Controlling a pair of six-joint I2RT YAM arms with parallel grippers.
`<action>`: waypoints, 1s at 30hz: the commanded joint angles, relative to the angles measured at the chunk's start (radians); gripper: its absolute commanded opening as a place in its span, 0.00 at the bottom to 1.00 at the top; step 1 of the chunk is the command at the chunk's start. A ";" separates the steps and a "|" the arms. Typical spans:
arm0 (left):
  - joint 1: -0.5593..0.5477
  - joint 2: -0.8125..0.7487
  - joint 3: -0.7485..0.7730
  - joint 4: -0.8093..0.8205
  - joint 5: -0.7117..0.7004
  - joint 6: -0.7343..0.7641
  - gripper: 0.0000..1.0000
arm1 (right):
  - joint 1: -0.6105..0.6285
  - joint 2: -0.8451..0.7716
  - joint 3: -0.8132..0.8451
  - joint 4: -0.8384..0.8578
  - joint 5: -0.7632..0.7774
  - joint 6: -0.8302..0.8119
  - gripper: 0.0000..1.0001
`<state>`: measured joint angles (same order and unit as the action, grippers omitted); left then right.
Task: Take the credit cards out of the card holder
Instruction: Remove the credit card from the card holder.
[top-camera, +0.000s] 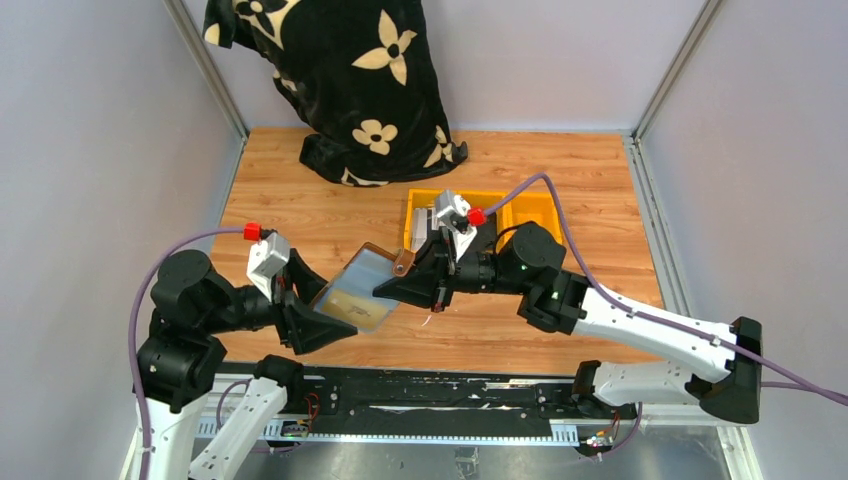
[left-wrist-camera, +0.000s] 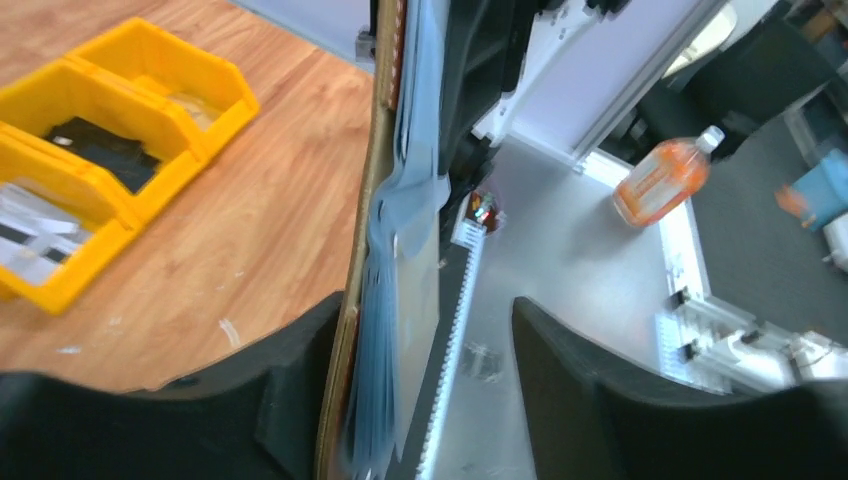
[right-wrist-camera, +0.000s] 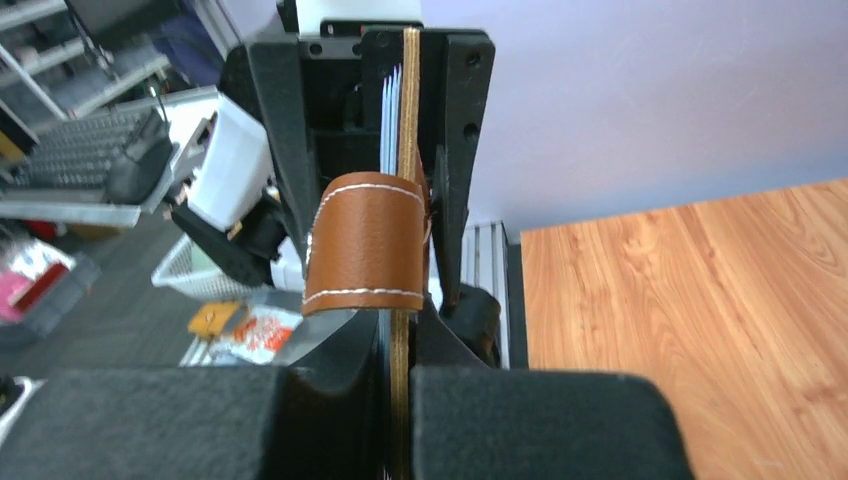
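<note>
L gripper (top-camera: 322, 318), lower left of centre in top view: jaws spread, one finger touching the card holder (top-camera: 360, 290), the other well apart. Holder sits mid-frame, off the table (top-camera: 290, 190), tilted, clear sleeves (left-wrist-camera: 400, 230) showing. R gripper (top-camera: 398, 290) just right of it: jaws pinching holder's edge below the brown tab (right-wrist-camera: 365, 245). Yellow bins (top-camera: 415, 205) behind, upper right of centre.

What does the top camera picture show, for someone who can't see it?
A flat brown leather card holder hangs in the air between two robot arms, above a wooden table. The right gripper pinches its tab end; the left gripper stands open around the other end. Yellow plastic bins sit behind.
</note>
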<state>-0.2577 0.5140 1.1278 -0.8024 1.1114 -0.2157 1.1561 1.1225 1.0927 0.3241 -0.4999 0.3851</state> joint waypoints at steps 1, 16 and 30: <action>-0.002 -0.008 -0.039 0.172 -0.044 -0.165 0.57 | 0.025 -0.016 -0.136 0.453 0.104 0.170 0.00; -0.002 0.191 0.160 -0.351 -0.249 0.351 0.00 | 0.050 -0.069 -0.077 -0.065 0.358 -0.140 0.70; -0.030 0.321 0.204 -0.559 -0.561 0.876 0.00 | 0.019 0.079 0.234 -0.491 0.279 -0.399 0.82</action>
<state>-0.2741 0.8112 1.2964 -1.2984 0.6617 0.4946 1.1931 1.1336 1.2922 -0.0288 -0.1627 0.0475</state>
